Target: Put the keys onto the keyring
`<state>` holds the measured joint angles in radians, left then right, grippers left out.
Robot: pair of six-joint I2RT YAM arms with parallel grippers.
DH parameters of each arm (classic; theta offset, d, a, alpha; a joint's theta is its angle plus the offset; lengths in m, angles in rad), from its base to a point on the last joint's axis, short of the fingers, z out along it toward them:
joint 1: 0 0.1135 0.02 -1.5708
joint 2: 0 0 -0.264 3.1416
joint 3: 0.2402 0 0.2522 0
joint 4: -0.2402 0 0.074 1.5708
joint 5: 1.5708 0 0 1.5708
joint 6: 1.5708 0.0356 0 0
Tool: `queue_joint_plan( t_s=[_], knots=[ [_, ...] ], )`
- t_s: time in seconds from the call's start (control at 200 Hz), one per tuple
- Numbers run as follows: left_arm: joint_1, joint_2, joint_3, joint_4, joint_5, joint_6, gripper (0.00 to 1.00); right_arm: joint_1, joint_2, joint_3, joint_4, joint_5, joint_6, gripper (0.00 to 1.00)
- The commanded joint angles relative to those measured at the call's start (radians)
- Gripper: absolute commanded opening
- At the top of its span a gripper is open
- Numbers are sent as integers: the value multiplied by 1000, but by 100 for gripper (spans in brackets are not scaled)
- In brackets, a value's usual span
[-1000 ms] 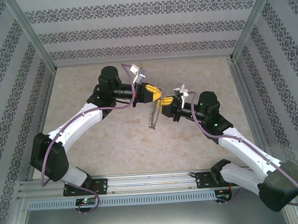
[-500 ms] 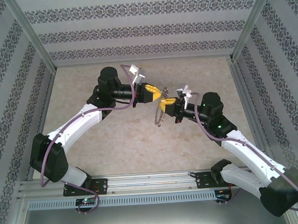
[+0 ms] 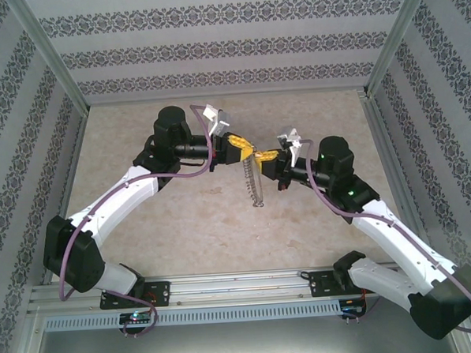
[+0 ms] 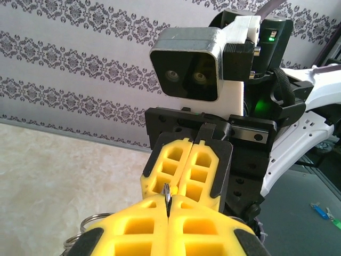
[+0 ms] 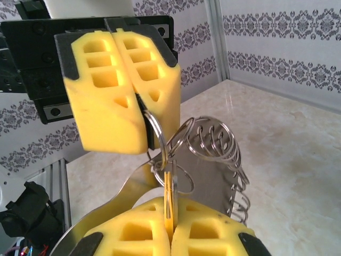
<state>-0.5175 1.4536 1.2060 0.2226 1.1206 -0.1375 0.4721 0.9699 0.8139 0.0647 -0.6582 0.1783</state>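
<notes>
My two grippers meet tip to tip above the middle of the table. The left gripper [image 3: 248, 149] [image 4: 168, 205] is shut on the rim of the keyring [image 5: 155, 128], a thin grey metal loop. From that loop hangs a flat metal strip [image 3: 256, 183] [image 5: 208, 170] carrying several more rings. Facing it, my right gripper [image 3: 266, 155] [image 5: 170, 208] is shut on a thin key [image 5: 171, 184], seen edge-on, brass and grey. The key's tip stands up against the keyring, just under the left gripper's yellow fingers [image 5: 112, 101].
Patterned walls [image 3: 228, 42] close the beige table [image 3: 183, 227] at the back and both sides. An aluminium rail [image 3: 225, 288] with the arm bases runs along the near edge. In the left wrist view, loose rings [image 4: 88, 224] hang low at the left.
The right gripper has closed further, and now is shut on the key. The hanging strip has swung a little to the right.
</notes>
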Motion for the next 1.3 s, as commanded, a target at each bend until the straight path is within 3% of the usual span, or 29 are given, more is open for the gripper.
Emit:
queue_joint_plan(
  t_s=[0.0, 0.425, 1.294],
  knots=[
    [-9, -35, 10, -15, -5, 44, 0, 20, 22, 56, -36, 13, -41, 0],
    [-8, -43, 6, -83, -17, 100, 0, 21, -14, 144, -221, 130, -167, 0],
    [-10, -48, -2, -75, -24, 94, 0, 73, 55, 216, -261, 163, -222, 0]
  ],
)
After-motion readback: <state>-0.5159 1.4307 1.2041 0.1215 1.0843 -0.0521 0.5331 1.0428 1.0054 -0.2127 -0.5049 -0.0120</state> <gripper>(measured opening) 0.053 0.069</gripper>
